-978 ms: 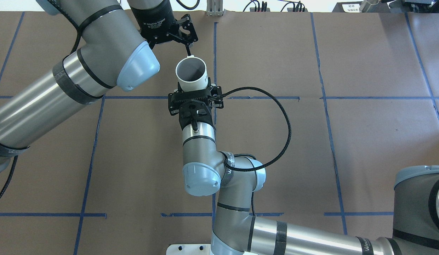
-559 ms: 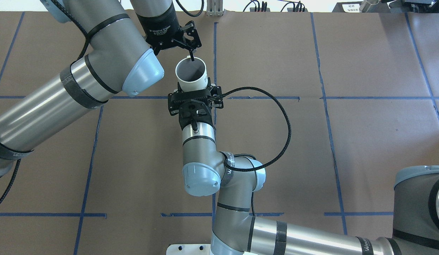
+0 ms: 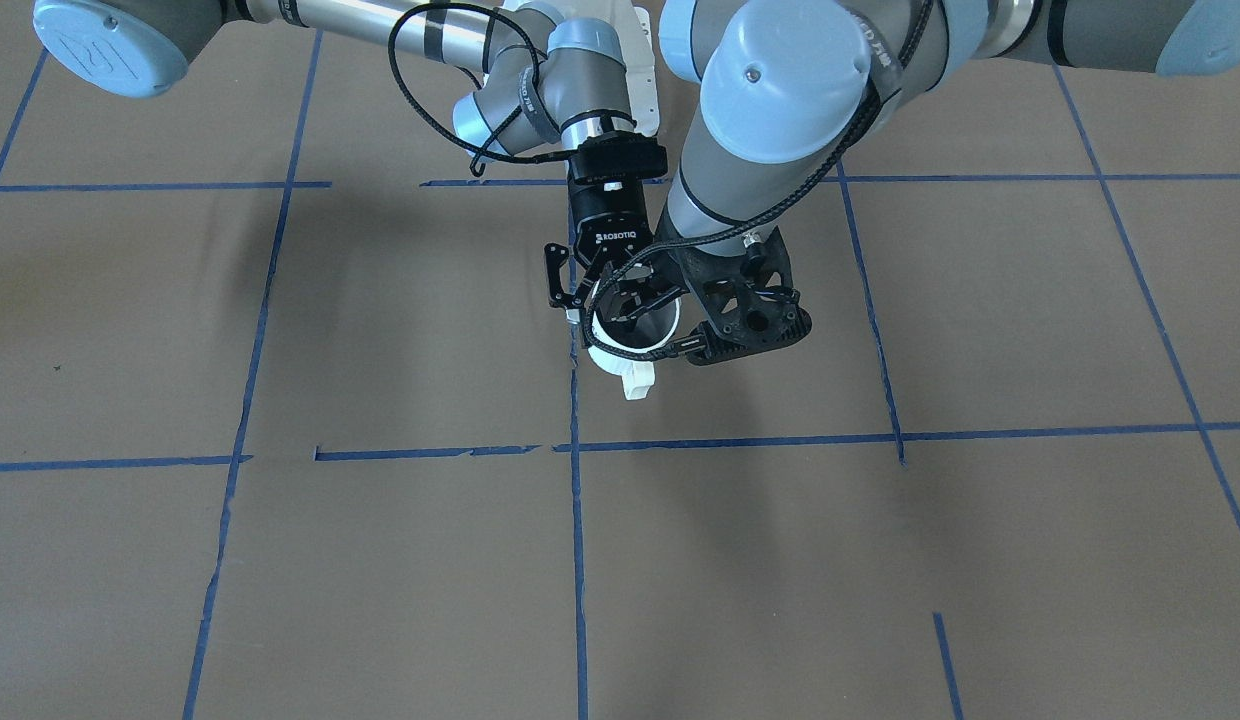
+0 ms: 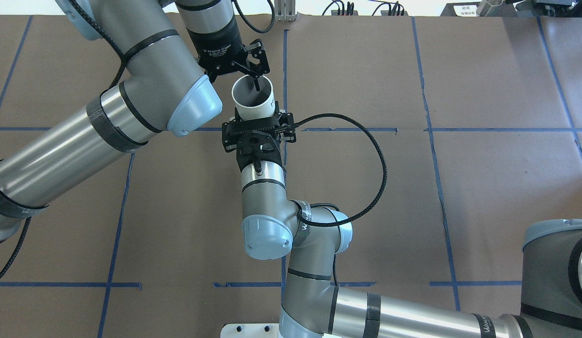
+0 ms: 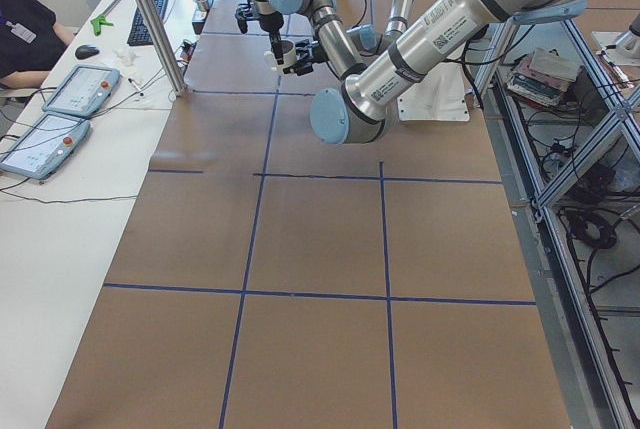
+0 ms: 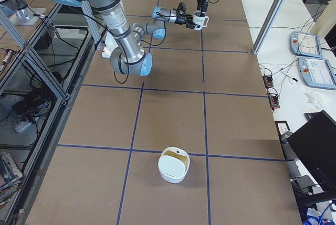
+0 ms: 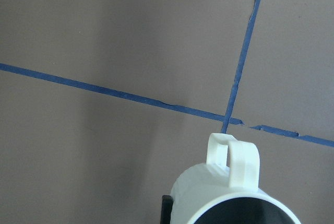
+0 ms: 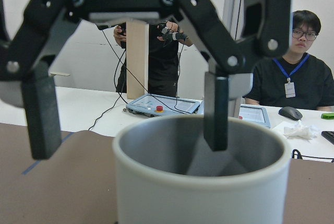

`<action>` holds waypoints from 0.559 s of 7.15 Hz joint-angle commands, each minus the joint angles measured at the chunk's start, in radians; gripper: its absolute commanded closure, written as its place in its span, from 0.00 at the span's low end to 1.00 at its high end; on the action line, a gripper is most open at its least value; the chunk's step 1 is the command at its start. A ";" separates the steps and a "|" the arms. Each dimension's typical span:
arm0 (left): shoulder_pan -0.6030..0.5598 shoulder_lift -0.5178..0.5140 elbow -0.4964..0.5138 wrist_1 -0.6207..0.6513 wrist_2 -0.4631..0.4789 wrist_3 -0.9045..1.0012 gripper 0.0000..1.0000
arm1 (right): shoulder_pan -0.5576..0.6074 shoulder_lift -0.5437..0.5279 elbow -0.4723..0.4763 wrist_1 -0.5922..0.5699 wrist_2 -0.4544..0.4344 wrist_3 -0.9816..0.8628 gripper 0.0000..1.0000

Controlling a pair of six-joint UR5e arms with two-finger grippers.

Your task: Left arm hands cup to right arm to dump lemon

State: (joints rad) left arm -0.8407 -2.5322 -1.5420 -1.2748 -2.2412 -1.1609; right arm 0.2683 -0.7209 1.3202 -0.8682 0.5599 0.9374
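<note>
Brown paper-covered table (image 4: 483, 197) gridded with blue tape lines (image 4: 441, 169), in a bright lab.
A white side bench (image 5: 60, 209) carries two grey tablet-like control pendants (image 5: 60, 114), a black keyboard (image 5: 150, 19) and a mouse. A silver aluminium post (image 5: 150, 19) stands at its edge; aluminium framing and cables (image 5: 570, 179) line the opposite side. A seated person in black (image 8: 292, 78) waits before white walls.
</note>
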 commanded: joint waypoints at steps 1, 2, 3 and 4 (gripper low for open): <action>0.005 0.001 -0.001 0.000 0.000 0.001 0.17 | 0.000 -0.002 0.001 0.000 0.000 0.000 0.26; 0.005 0.001 -0.001 0.000 -0.003 0.006 0.55 | 0.000 -0.005 0.001 0.002 0.000 0.001 0.26; 0.005 0.001 -0.001 0.000 -0.003 0.010 0.87 | 0.000 -0.006 0.001 0.002 0.000 0.001 0.26; 0.005 0.001 -0.001 -0.001 -0.003 0.012 0.91 | 0.000 -0.006 0.001 0.002 0.000 0.003 0.26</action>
State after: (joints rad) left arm -0.8361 -2.5311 -1.5431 -1.2751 -2.2439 -1.1520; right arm 0.2684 -0.7262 1.3208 -0.8669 0.5599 0.9390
